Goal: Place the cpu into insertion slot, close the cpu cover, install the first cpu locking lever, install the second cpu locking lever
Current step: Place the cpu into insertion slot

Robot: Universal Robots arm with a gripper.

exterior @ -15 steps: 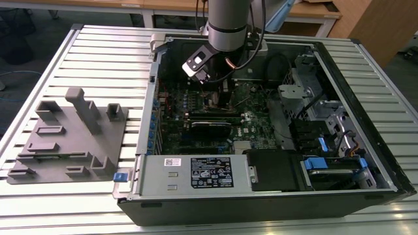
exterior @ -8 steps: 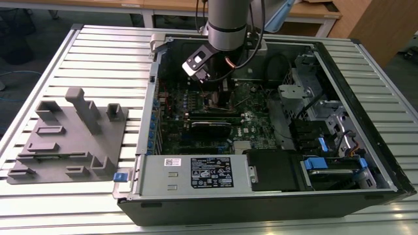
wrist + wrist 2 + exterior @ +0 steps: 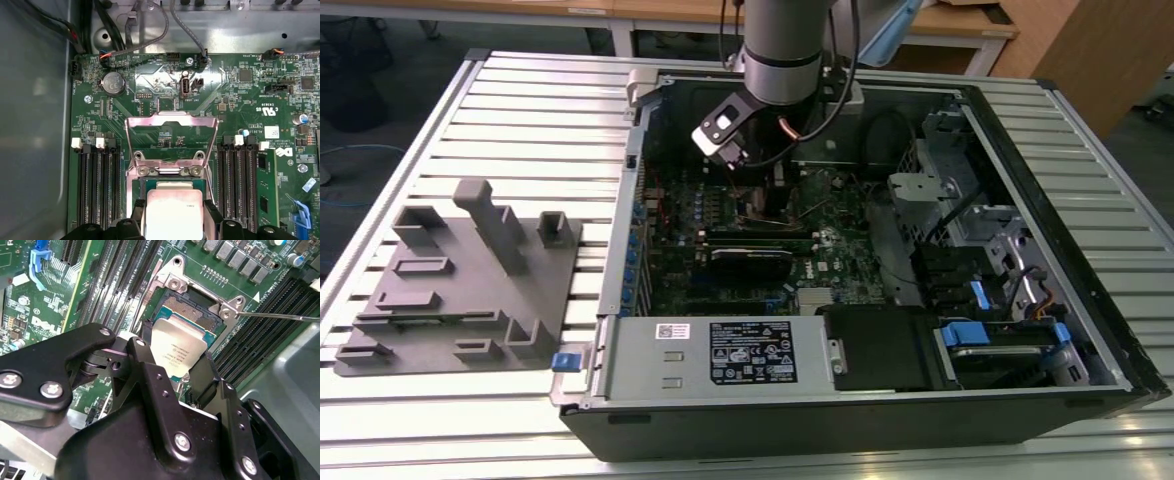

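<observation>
My gripper (image 3: pixel 750 195) reaches down into the open computer case over the motherboard. In both wrist views its black fingers (image 3: pixel 145 352) are shut on the cpu (image 3: pixel 177 347), a silvery square chip held by two opposite edges. The chip hangs slightly tilted just above the insertion slot (image 3: pixel 189 307), whose dark pin field shows past the chip's far edge. The cpu cover (image 3: pixel 172 119), a thin metal frame with a large window, is swung up and open behind the slot, beyond the cpu (image 3: pixel 172 212) and my gripper (image 3: pixel 172 222). A thin metal locking lever (image 3: pixel 280 316) sticks out sideways from the slot's corner.
Long black memory slots (image 3: pixel 97 185) flank the socket on both sides. Cables (image 3: pixel 150 30) run along the case wall behind the board. A power supply (image 3: pixel 720 355) sits at the case's near side. A grey fixture (image 3: pixel 454 280) stands on the table at the exterior view's left.
</observation>
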